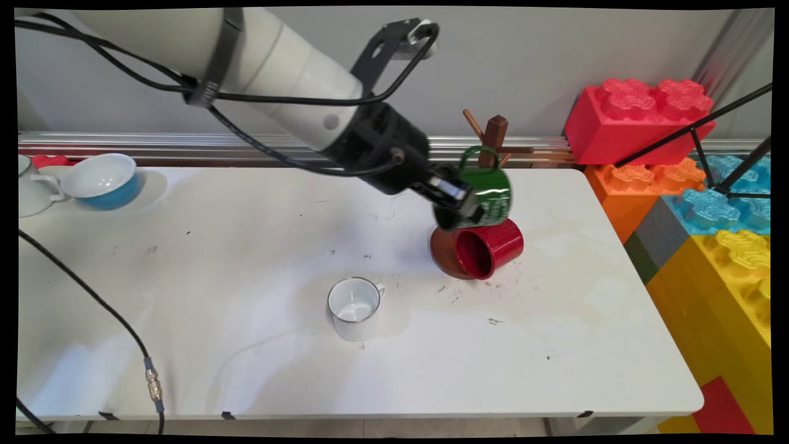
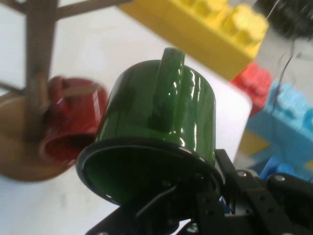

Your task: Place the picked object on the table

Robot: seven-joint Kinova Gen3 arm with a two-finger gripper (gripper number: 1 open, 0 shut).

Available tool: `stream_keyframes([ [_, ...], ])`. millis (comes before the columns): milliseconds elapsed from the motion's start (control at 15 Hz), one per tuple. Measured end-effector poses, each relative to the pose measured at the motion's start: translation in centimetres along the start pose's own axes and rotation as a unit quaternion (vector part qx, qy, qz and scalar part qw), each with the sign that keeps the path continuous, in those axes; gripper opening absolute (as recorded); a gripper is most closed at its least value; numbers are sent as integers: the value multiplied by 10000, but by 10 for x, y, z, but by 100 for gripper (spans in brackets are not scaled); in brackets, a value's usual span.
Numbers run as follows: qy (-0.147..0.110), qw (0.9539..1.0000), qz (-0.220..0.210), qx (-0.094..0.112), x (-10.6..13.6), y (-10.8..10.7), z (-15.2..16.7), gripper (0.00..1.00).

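My gripper (image 1: 463, 203) is shut on the rim of a green mug (image 1: 490, 191), held in the air with its handle pointing up beside the wooden mug tree (image 1: 493, 139). In the hand view the green mug (image 2: 156, 142) fills the middle, its dark rim pinched at the bottom. A red mug (image 1: 488, 248) hangs tilted low on the tree, over the round brown base (image 1: 444, 253), just under the green one. The red mug (image 2: 68, 122) and the tree's post (image 2: 39, 63) show at the left of the hand view.
A white mug (image 1: 354, 306) stands upright near the table's middle front. A blue bowl (image 1: 102, 180) and a white cup (image 1: 28, 191) sit at the far left. Large toy bricks (image 1: 696, 203) are stacked off the right edge. A black cable (image 1: 111, 314) hangs at the left.
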Motion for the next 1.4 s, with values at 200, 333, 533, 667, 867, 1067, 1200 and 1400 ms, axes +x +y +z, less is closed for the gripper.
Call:
stream_keyframes([
  [200,-286,9988,295,282,-3,-10,-15,0],
  [333,-468,9967,497,444,-5,-17,-24,0],
  [533,-723,9923,778,643,-9,-28,-35,0],
  [667,-900,9882,971,772,-11,-37,-41,0],
  [867,-1165,9799,1289,977,-16,-53,-50,0],
  [1067,-1416,9698,1628,1140,-21,-70,-55,0],
  [1200,-1607,9605,1904,1238,-25,-85,-55,0],
  [1400,-1892,9450,2289,1371,-31,-105,-53,0],
])
